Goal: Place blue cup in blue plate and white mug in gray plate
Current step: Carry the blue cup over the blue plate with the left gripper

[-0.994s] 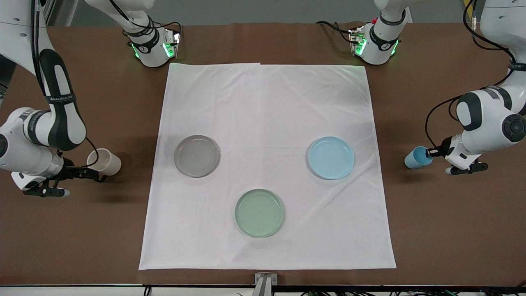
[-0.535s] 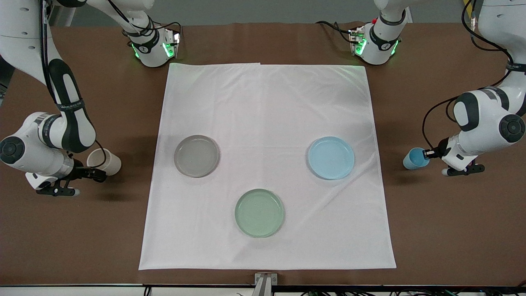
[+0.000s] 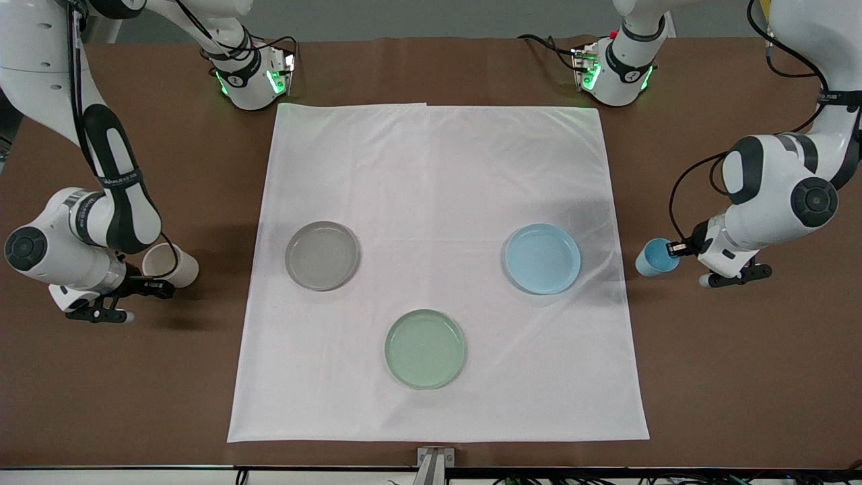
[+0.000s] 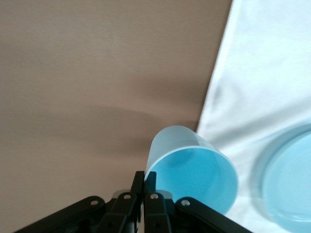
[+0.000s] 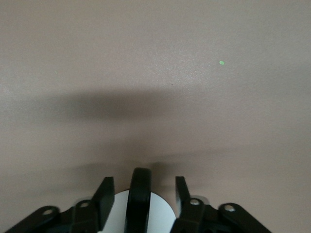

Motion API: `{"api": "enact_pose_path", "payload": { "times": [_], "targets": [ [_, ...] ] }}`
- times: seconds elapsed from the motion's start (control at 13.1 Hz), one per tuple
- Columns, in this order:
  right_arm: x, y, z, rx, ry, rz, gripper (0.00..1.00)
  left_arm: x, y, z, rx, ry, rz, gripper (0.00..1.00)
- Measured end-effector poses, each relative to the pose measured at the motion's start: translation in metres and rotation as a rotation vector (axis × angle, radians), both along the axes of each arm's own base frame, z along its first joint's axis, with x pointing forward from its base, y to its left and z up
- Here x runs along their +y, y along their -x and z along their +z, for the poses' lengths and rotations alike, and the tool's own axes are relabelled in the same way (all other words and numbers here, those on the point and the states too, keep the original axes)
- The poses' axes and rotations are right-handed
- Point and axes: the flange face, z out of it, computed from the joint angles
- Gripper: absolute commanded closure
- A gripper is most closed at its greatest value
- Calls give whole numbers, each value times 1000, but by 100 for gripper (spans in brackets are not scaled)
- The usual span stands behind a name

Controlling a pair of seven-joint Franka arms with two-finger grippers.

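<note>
The blue cup (image 3: 654, 259) hangs tilted from my left gripper (image 3: 673, 249), which is shut on its rim, over the brown table just off the cloth's edge beside the blue plate (image 3: 543, 259). In the left wrist view the left gripper (image 4: 146, 177) pinches the cup (image 4: 194, 174), with the blue plate (image 4: 291, 189) close by. The white mug (image 3: 172, 265) stands on the brown table toward the right arm's end, beside the gray plate (image 3: 322, 255). My right gripper (image 3: 163, 287) is open at the mug. In the right wrist view the right gripper (image 5: 143, 187) straddles the black handle (image 5: 139, 194) without touching it.
A pale green plate (image 3: 425, 349) lies on the white cloth (image 3: 438, 168), nearer the front camera than the other two plates. Both arm bases stand along the table's back edge. Brown table (image 3: 741, 370) surrounds the cloth.
My left gripper has carried the blue cup toward the cloth and the blue plate. My right arm has shifted a little at the white mug. The mug has stayed in place.
</note>
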Motion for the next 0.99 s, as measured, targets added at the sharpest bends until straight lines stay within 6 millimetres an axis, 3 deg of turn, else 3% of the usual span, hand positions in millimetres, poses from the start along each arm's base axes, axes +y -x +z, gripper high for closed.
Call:
{"api": "enact_pose_path", "payload": {
  "times": [0.46, 0.84, 0.99],
  "targets": [
    [0, -2, 0, -15, 2, 0, 68, -93, 11, 4, 15, 14, 87, 100],
    [1, -2, 0, -17, 2, 5, 93, -135, 23, 4, 37, 14, 159, 100],
    [3, -4, 1, -19, 0, 29, 97, -149, 27, 4, 43, 14, 183, 100]
  ]
}}
